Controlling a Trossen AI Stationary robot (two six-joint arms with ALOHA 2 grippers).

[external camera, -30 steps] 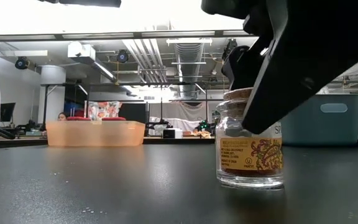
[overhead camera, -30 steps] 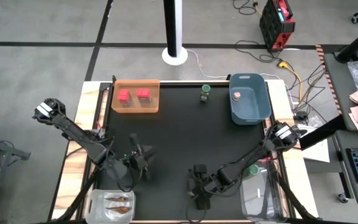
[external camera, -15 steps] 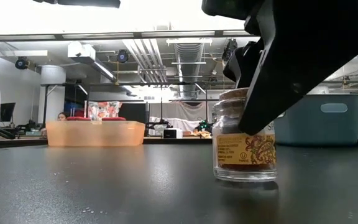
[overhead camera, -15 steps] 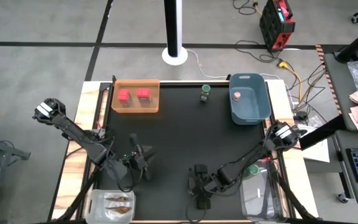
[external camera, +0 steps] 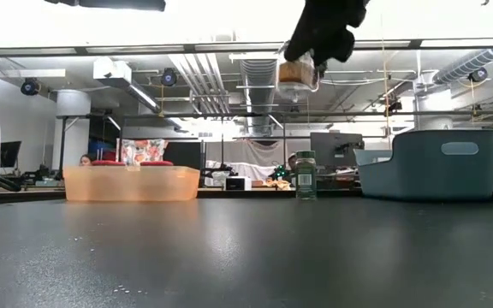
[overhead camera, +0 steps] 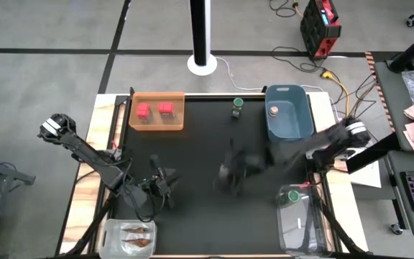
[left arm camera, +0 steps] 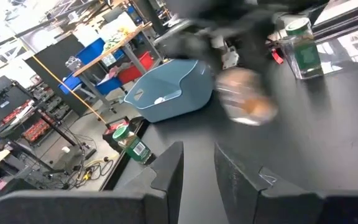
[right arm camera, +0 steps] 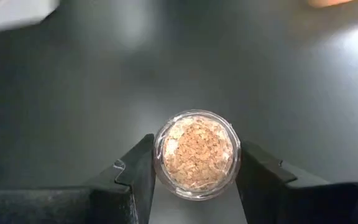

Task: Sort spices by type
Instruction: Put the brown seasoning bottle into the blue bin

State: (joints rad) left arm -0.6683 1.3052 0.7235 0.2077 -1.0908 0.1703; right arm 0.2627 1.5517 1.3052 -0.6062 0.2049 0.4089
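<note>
My right gripper [overhead camera: 232, 173] hangs blurred over the middle of the table, shut on a tan-capped glass spice jar [right arm camera: 196, 154] that shows high above the table in the low view [external camera: 299, 73]. One green-capped jar [overhead camera: 236, 108] stands on its base near the far edge. Another tan-capped jar [overhead camera: 272, 109] lies in the blue tub [overhead camera: 298, 129]. Two red boxes [overhead camera: 154, 110] sit in the orange tray [overhead camera: 157, 124]. A second green-capped jar [overhead camera: 292, 195] is in the right clear container, and the packets [overhead camera: 136, 234] are in the left one. My left gripper [overhead camera: 160, 180] waits open, left of centre. My right gripper pinches the jar between its two fingers [right arm camera: 135, 174], one on each side of the glass just below the tan cap [right arm camera: 196, 149]. The fingers come from above, pointing down. The jar is upright and lifted clear of the table.
The blue tub stands at the far right and the orange tray at the far left. Clear containers [overhead camera: 304, 219] [overhead camera: 113, 237] sit at the near corners. Bare black mat [overhead camera: 200, 144] lies between them.
My right gripper has kept its hold on the jar, nudged it slightly along the table, then lifted it clear and swung fast from the near edge up toward the middle and far side of the table.
</note>
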